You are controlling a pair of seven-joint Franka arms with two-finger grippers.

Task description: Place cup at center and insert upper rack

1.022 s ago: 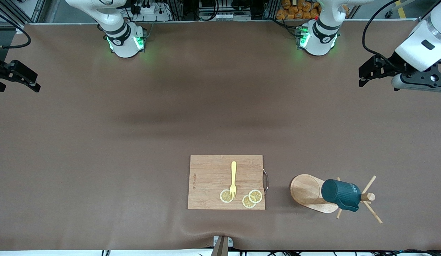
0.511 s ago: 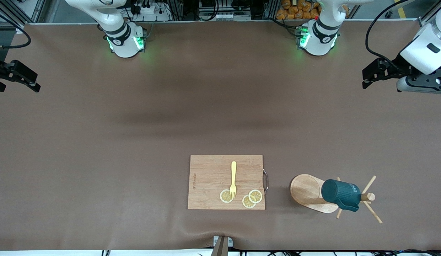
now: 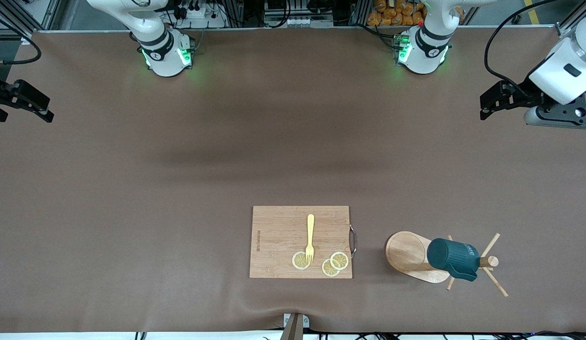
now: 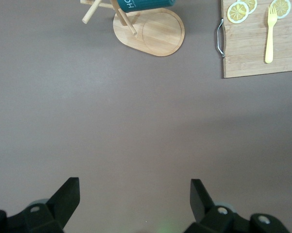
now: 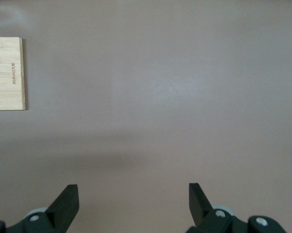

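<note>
The left gripper [image 3: 482,105] shifted slightly over the counter [image 3: 179,189], fingers apart; right gripper [image 3: 47,113] waits, fingers apart; cup [image 3: 453,259] hangs on the rack [image 3: 415,257]

Bare table [image 3: 179,189] mid-way; only cutting board [image 3: 283,231] and cup rack [image 3: 415,257] obstruct near the camera.

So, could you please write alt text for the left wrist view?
The open left gripper hangs over bare brown table. Past it lie a wooden mug rack bearing a dark green cup, and a cutting board with fork and lemon slices.
</note>
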